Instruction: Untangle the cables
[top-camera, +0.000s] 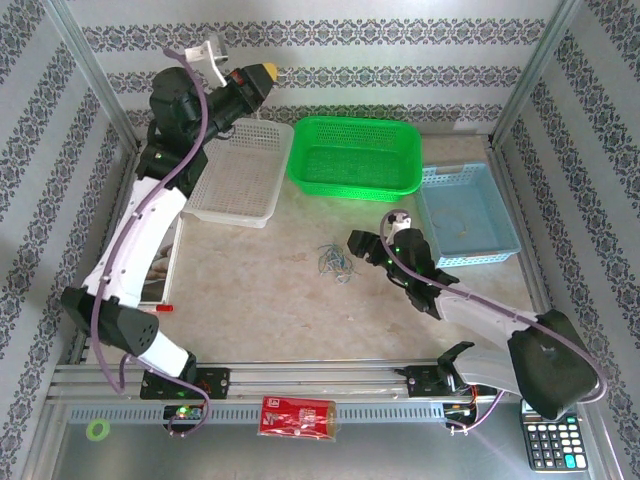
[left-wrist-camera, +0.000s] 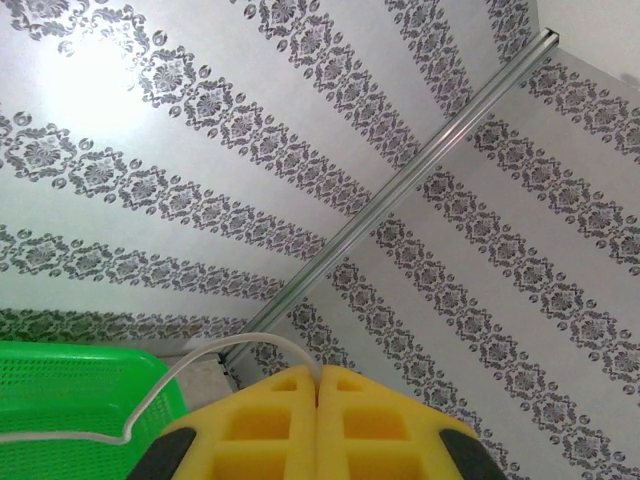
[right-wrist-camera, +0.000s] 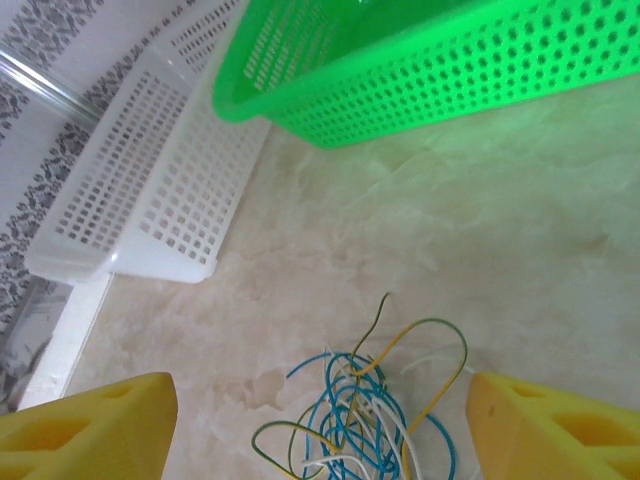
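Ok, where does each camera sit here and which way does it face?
Top external: above and behind the robot, looking down on the table, both arms, left hand raised, right hand by the cables.
Left wrist: on the raised left arm, facing the patterned wall; its shut yellow fingers pinch a white cable.
Right wrist: low over the table, facing the cables between its open fingers.
Shared: top and right wrist both show the cables, green basket and white basket.
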